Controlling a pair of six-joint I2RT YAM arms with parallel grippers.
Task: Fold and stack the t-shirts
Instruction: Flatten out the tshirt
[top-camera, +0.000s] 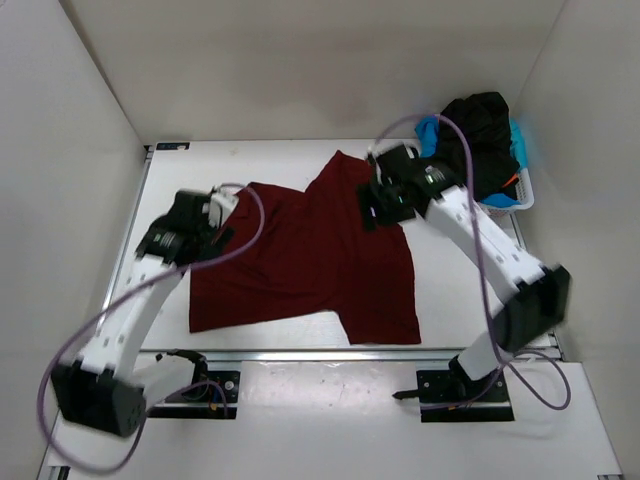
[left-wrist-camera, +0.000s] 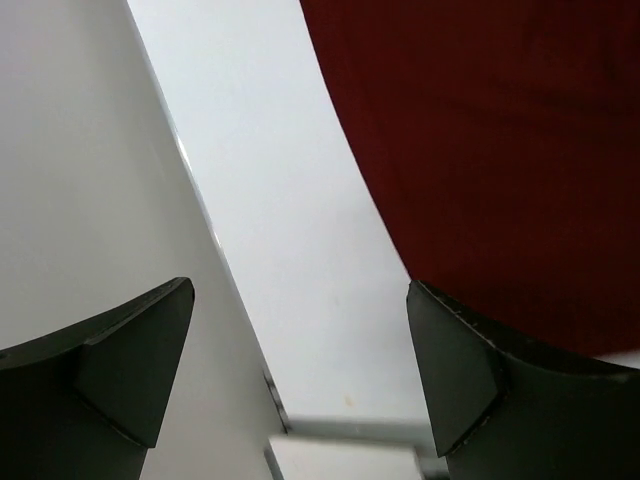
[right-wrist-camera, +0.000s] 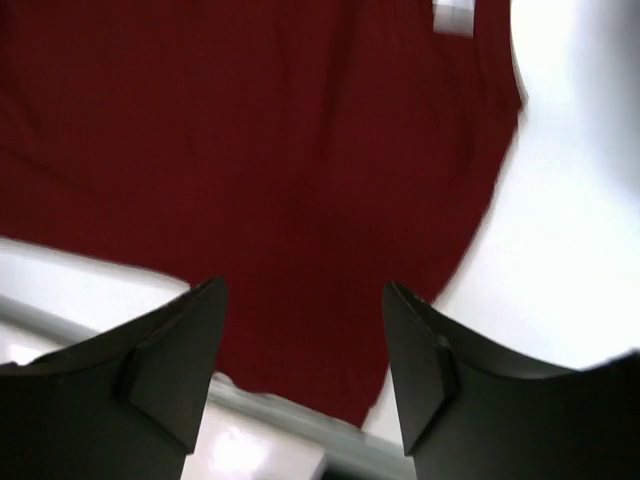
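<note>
A dark red t-shirt (top-camera: 310, 260) lies spread on the white table, partly folded over itself; it also shows in the left wrist view (left-wrist-camera: 500, 130) and the right wrist view (right-wrist-camera: 280, 150). My left gripper (top-camera: 222, 218) hovers at the shirt's left upper edge, open and empty (left-wrist-camera: 300, 350). My right gripper (top-camera: 378, 205) hovers over the shirt's upper right part, open and empty (right-wrist-camera: 305, 340). A black t-shirt (top-camera: 480, 135) and a light blue one (top-camera: 428, 130) are piled in the basket at the back right, with a sliver of orange (top-camera: 513, 180).
The white lattice basket (top-camera: 520, 195) stands at the table's back right corner. White walls close in the left, back and right. The table's left edge (left-wrist-camera: 200, 200) runs beside my left gripper. A metal rail (top-camera: 300, 355) lines the near edge.
</note>
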